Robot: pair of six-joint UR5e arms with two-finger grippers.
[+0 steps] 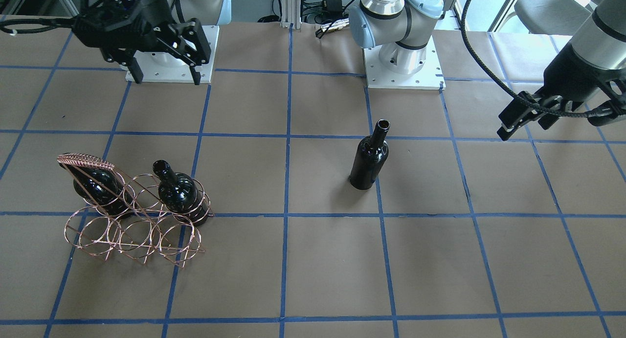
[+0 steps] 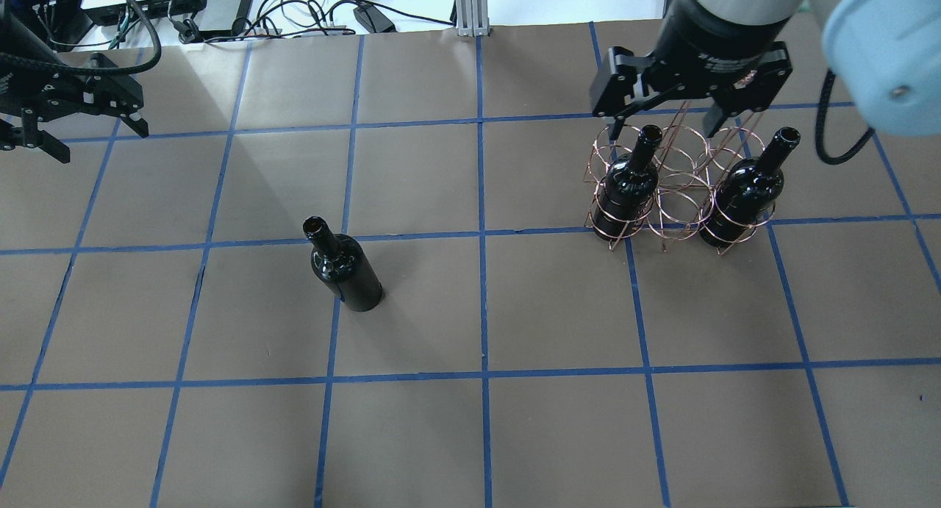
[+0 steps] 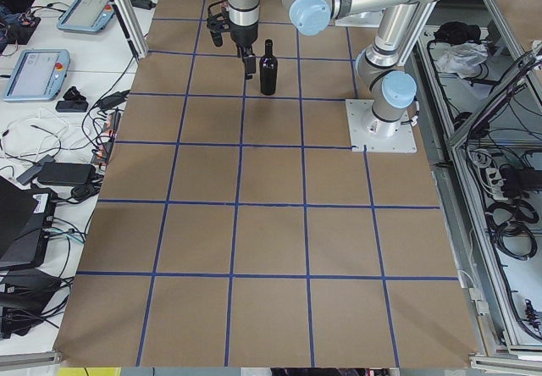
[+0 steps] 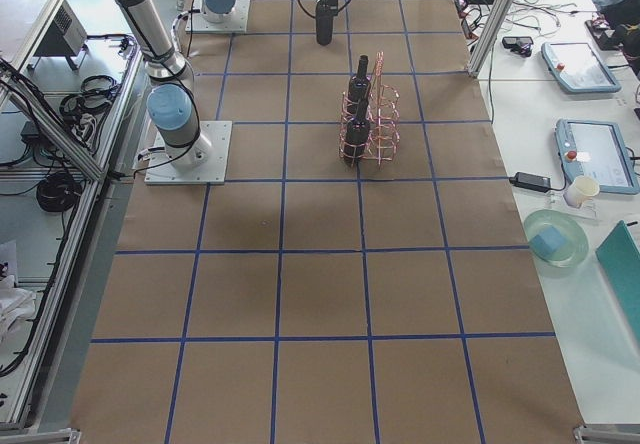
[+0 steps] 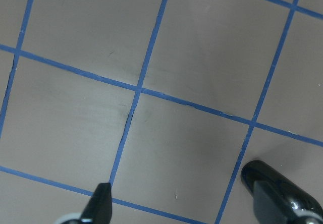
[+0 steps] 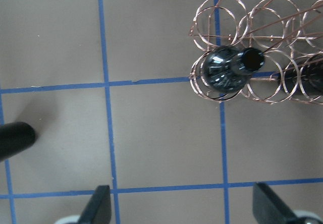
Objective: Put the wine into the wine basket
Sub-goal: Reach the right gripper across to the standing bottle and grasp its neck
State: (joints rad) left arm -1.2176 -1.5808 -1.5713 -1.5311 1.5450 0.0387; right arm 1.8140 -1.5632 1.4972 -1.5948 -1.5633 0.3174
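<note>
One wine bottle [image 2: 343,270], glossy black, stands alone and upright on the table left of centre; it also shows in the front view [image 1: 369,158]. The copper wire wine basket [image 2: 677,199] stands at the right and holds two alike bottles [image 2: 625,188] [image 2: 741,197] in its end rings. My right gripper [image 2: 662,133] hangs open and empty high above bare table beside the basket. My left gripper [image 2: 95,137] is open and empty at the far left, well away from the lone bottle. In the left wrist view the lone bottle's base [image 5: 252,171] shows by one fingertip [image 5: 102,204].
The table is brown paper with a blue tape grid [image 2: 481,236]. The arm bases [image 1: 403,59] stand at the robot's edge. Cables and devices [image 2: 220,1] lie beyond the far edge. The right wrist view shows the basket's rings [image 6: 217,12] and a bottle [image 6: 227,70] in it.
</note>
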